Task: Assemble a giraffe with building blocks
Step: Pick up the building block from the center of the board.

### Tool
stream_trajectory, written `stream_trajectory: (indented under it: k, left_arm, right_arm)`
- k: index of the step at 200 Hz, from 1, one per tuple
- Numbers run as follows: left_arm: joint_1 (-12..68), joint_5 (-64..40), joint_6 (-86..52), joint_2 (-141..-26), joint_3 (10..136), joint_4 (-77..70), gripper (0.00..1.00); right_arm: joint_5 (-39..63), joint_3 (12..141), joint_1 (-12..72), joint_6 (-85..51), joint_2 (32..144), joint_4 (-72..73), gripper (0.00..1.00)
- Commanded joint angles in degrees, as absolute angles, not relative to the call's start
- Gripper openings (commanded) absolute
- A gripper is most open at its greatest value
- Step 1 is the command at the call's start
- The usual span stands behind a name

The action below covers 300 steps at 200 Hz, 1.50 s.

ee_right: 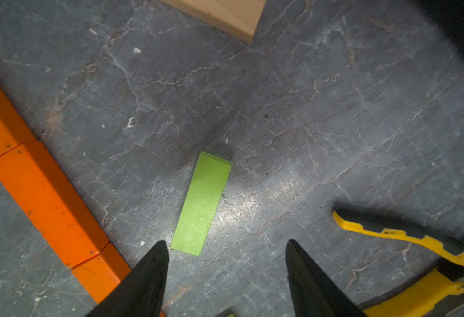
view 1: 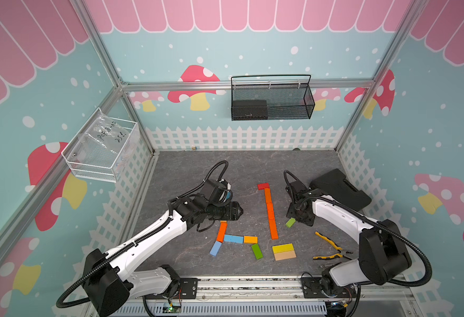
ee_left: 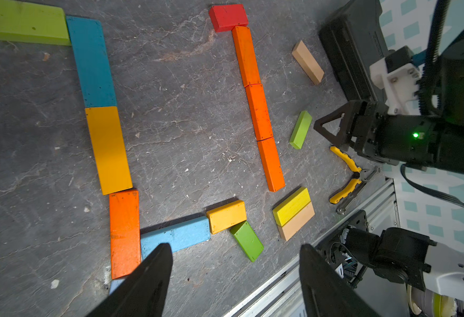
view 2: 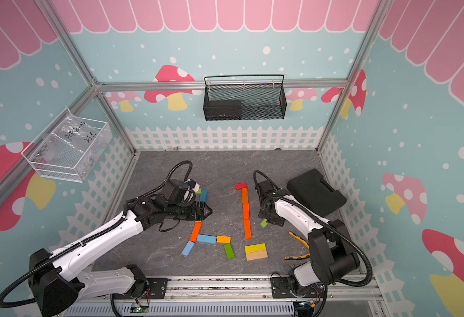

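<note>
My right gripper hangs wide open and empty just by the loose green block beside the orange row, lined up to straddle it; left gripper open, empty.

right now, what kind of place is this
Probably a robot training cell dressed as a playroom: aluminium frame, mushroom wallpaper, a left arm and right arm mounted at the table front, building blocks between them.

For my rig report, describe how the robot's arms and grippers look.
The left arm and right arm have white shells, black joints and black corrugated cables. The left gripper and right gripper are black with tapered, pointed fingers; a small green light glows on the right one.
</note>
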<state>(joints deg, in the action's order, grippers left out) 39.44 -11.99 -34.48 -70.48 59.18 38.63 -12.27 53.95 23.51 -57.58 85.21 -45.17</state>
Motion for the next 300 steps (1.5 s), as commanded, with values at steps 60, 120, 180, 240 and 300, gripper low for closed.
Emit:
stream_trajectory:
  k: [60, 120, 180, 240, 300]
  left_arm:
    - [39.76, -11.27, -34.89, -69.83, 58.97, 37.76, 0.76]
    - [39.73, -11.07, -34.72, -69.87, 59.32, 37.88, 0.76]
    - [39.73, -10.99, -34.46, -70.33, 59.94, 37.93, 0.76]
    - [39.29, -10.14, -34.10, -69.70, 59.68, 38.51, 0.76]
    - [38.52, -9.93, -33.93, -68.75, 59.41, 39.21, 0.76]
  right_arm:
    - [-11.26, 53.23, 22.85, -61.25, 93.08, -39.22, 0.66]
    - [-12.43, 52.13, 22.85, -60.51, 93.43, -38.51, 0.50]
    - [-13.64, 52.45, 22.82, -59.24, 94.28, -38.85, 0.43]
    - [-15.56, 54.13, 22.76, -57.54, 95.95, -38.76, 0.27]
    - [-17.81, 60.92, 22.72, -44.46, 93.76, -40.13, 0.15]
